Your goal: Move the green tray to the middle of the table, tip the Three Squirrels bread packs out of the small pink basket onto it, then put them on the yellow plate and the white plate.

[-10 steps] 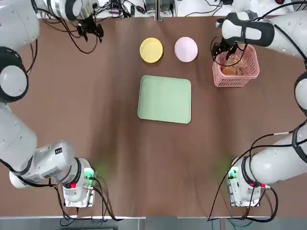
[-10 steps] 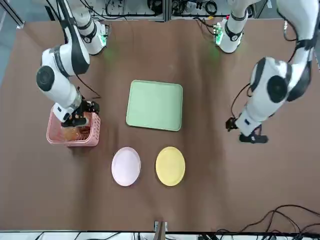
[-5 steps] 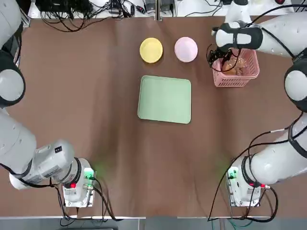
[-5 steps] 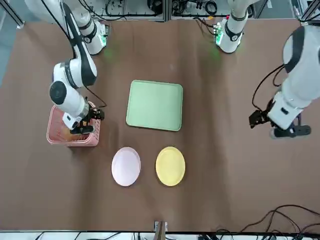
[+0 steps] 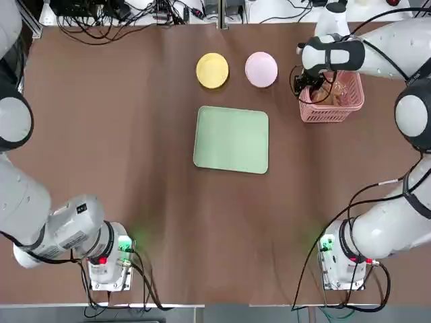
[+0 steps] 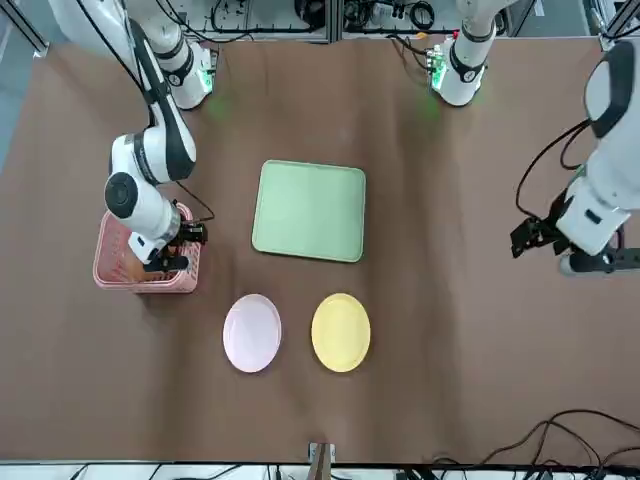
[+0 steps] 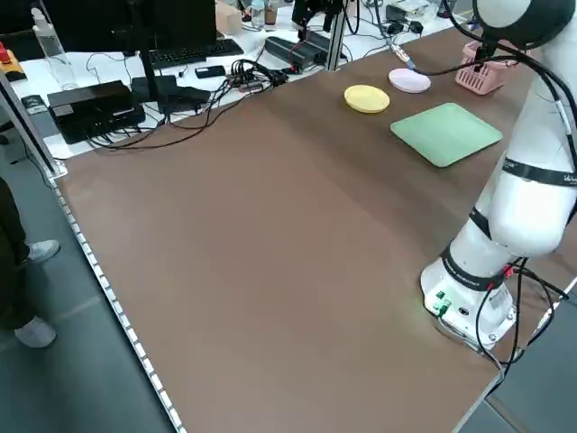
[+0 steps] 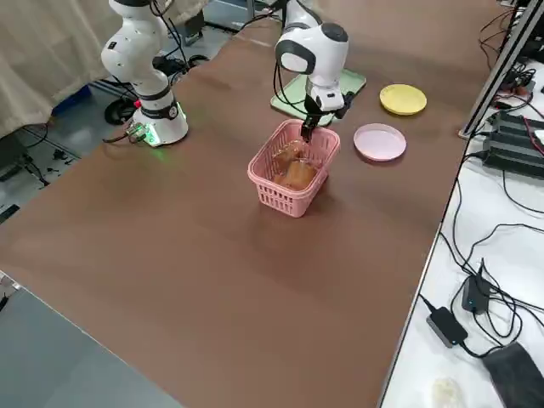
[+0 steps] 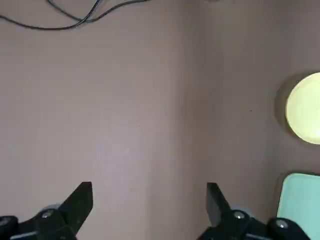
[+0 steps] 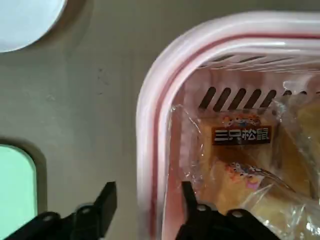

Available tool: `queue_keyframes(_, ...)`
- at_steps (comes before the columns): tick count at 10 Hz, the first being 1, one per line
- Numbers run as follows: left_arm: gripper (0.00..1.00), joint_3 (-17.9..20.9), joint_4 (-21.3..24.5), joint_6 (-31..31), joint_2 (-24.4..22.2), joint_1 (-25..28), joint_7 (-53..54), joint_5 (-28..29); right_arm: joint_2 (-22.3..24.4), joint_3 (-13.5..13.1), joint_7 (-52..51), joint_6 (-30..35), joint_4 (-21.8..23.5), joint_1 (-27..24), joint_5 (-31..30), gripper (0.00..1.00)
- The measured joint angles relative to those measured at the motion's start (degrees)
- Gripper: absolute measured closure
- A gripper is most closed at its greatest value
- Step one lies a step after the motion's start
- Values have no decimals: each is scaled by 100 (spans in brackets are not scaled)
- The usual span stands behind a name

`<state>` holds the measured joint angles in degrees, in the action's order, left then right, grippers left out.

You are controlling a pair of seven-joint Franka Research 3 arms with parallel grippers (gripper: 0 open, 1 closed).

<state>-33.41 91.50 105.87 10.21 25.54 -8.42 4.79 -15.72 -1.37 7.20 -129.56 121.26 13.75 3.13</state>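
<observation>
Your right gripper (image 10: 145, 207) straddles the near wall of the small pink basket (image 5: 340, 101), one finger outside the rim and one inside, jaws partly spread and not yet pinching the wall. The basket sits at the upper right of the top view, just right of the white plate (image 5: 261, 69). Seat the fingers deep on the rim before lifting, squarely across the wall, so the basket doesn't swing when you carry it. Keep the inner finger clear of the Three Squirrels bread packs (image 10: 240, 160); catching a wrapper could drag a pack out early.

The green tray (image 5: 231, 139) already lies mid-counter, below the yellow plate (image 5: 212, 70), its slightly longer side running across the top view. The basket stands upright, mouth up, roughly square to the counter edges. Tip it low over the tray's centre.

Your left gripper (image 9: 147, 205) hangs spread wide over bare counter, holding nothing.
</observation>
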Motion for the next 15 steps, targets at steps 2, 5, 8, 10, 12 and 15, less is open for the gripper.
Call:
queue_keyframes(2,0,3,-5,-244,-193,222,466,-213,-4,-13,0,7,0,-3,0,63)
queue_keyframes(5,0,1,-6,-303,-282,244,576,-381,-4,-24,6,38,-4,-3,-6,93)
queue_keyframes(8,0,2,-6,-311,-282,246,634,-385,63,-27,7,117,-55,-3,-6,93)
queue_keyframes(10,0,6,-6,-318,-281,250,646,-385,326,-42,7,349,-164,-13,-6,93)
queue_keyframes(12,0,9,-6,-318,-281,342,653,-386,635,-44,7,653,-270,-24,-4,93)
queue_keyframes(15,0,9,-6,-319,-281,427,692,-623,1045,-17,7,1485,-558,-14,29,93)
